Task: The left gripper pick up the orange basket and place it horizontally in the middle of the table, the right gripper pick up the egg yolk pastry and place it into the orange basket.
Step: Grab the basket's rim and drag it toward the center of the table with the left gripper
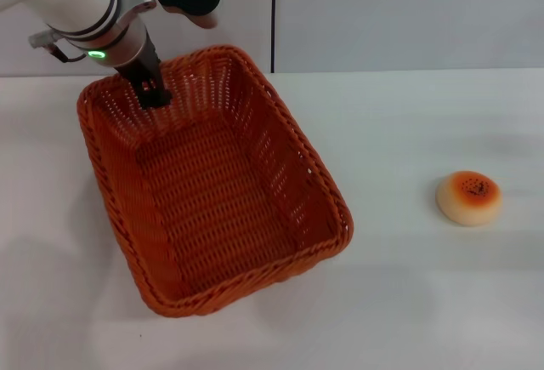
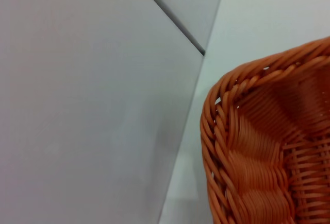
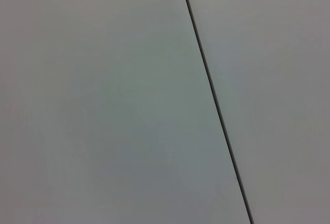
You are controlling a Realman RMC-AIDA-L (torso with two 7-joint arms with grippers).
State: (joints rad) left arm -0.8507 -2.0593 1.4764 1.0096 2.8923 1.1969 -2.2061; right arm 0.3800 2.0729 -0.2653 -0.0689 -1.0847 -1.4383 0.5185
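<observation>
The orange basket (image 1: pixel 280 183) lies at an angle on the left half of the white table (image 1: pixel 408 302), with nothing in it. My left gripper (image 1: pixel 153 91) reaches down from the upper left, and its black fingers are closing on the basket's far rim. The left wrist view shows only a corner of that braided rim (image 2: pixel 227 147) close up. The egg yolk pastry (image 1: pixel 469 197) sits alone on the table at the right, well apart from the basket. My right gripper shows in no view.
A grey wall with a dark vertical seam (image 1: pixel 273 13) stands behind the table. The right wrist view shows only wall panels and a seam (image 3: pixel 216 105). Bare tabletop lies between the basket and the pastry.
</observation>
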